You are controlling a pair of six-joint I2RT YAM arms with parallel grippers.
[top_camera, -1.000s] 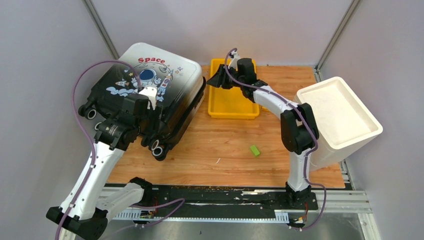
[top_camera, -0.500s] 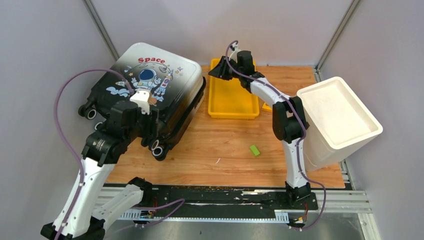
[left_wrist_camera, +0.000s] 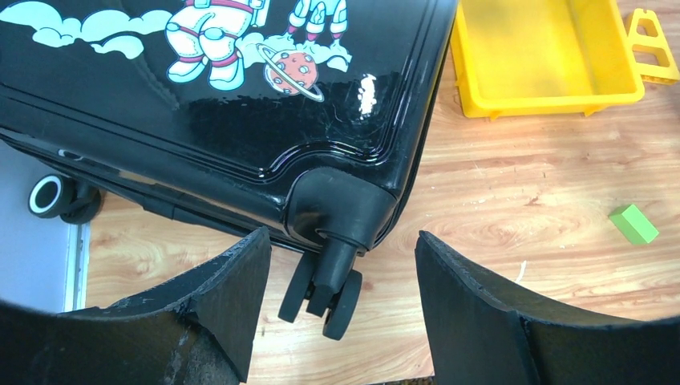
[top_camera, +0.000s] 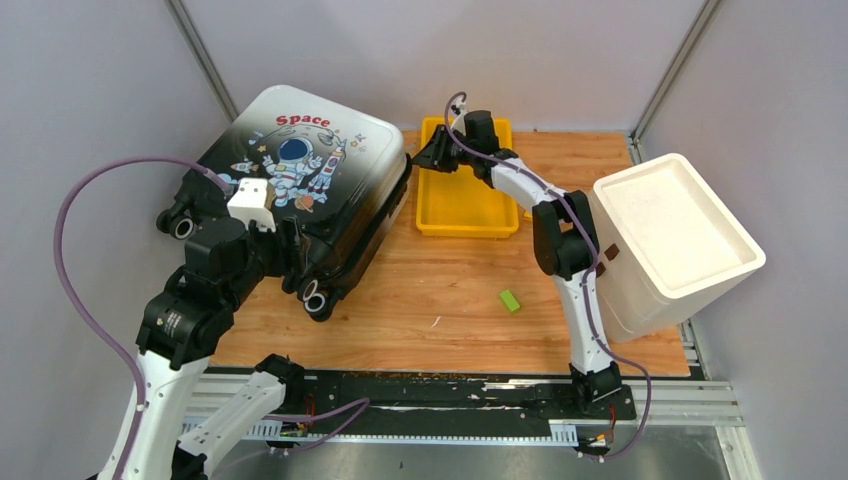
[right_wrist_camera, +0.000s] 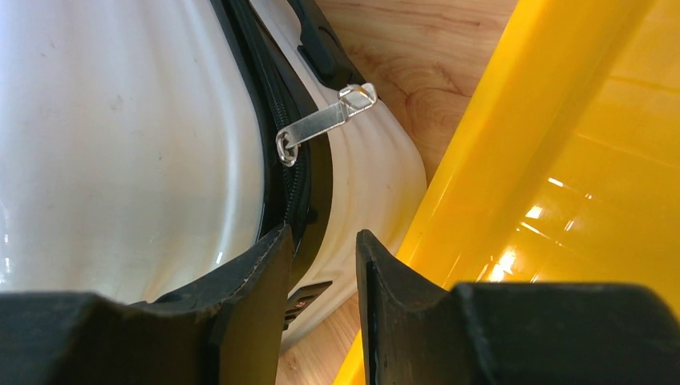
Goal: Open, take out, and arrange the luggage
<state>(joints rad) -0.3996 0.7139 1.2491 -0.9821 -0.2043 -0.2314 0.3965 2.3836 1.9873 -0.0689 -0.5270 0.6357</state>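
The luggage (top_camera: 300, 180) lies shut and flat at the table's back left, astronaut side up, wheels toward the near left. My left gripper (top_camera: 278, 248) hangs open over its near corner. In the left wrist view the wide-open gripper (left_wrist_camera: 341, 241) frames a black caster wheel (left_wrist_camera: 325, 293) and touches nothing. My right gripper (top_camera: 424, 160) is at the luggage's far right corner, beside the yellow tray. In the right wrist view the gripper (right_wrist_camera: 322, 237) is narrowly open and empty. The silver zipper pull (right_wrist_camera: 325, 120) sticks out from the zip seam just beyond the fingertips.
A yellow plastic tray (top_camera: 465, 228) stands right of the luggage, close to its side. A white foam box (top_camera: 675, 235) leans at the right edge. A small green block (top_camera: 511, 300) lies on the wood. A small yellow frame piece (left_wrist_camera: 649, 48) lies by the tray.
My left arm has risen a little, its gripper staying over the suitcase's near wheel corner. My right gripper has shifted slightly toward the suitcase's far corner.
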